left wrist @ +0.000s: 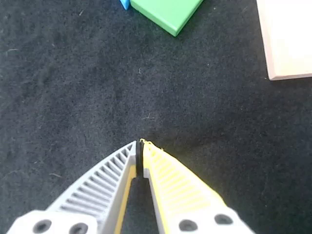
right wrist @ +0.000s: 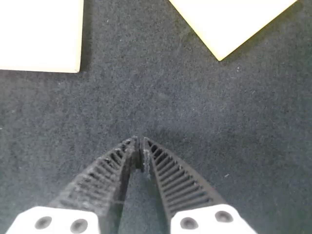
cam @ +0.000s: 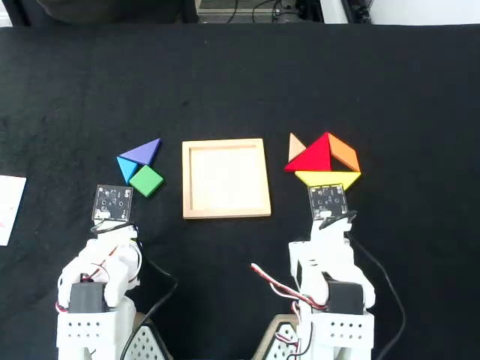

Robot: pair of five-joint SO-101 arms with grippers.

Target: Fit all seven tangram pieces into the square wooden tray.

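Note:
The square wooden tray (cam: 226,211) lies mid-table with nothing in it; its corner shows in the left wrist view (left wrist: 287,44) and right wrist view (right wrist: 39,34). Left of it lie a purple triangle (cam: 142,152), a blue triangle (cam: 126,168) and a green square (cam: 148,180) (left wrist: 165,12). To the tray's right sit a tan triangle (cam: 295,144), a red triangle (cam: 311,157), an orange piece (cam: 345,155) and a yellow triangle (cam: 328,178) (right wrist: 229,22). My left gripper (left wrist: 141,144) is shut over bare cloth just short of the green square. My right gripper (right wrist: 139,141) is shut just short of the yellow triangle.
Black cloth covers the table (cam: 240,82). A white paper (cam: 9,206) lies at the left edge. Both arm bases (cam: 97,300) (cam: 330,292) stand at the near edge, with loose cables (cam: 274,285) between them.

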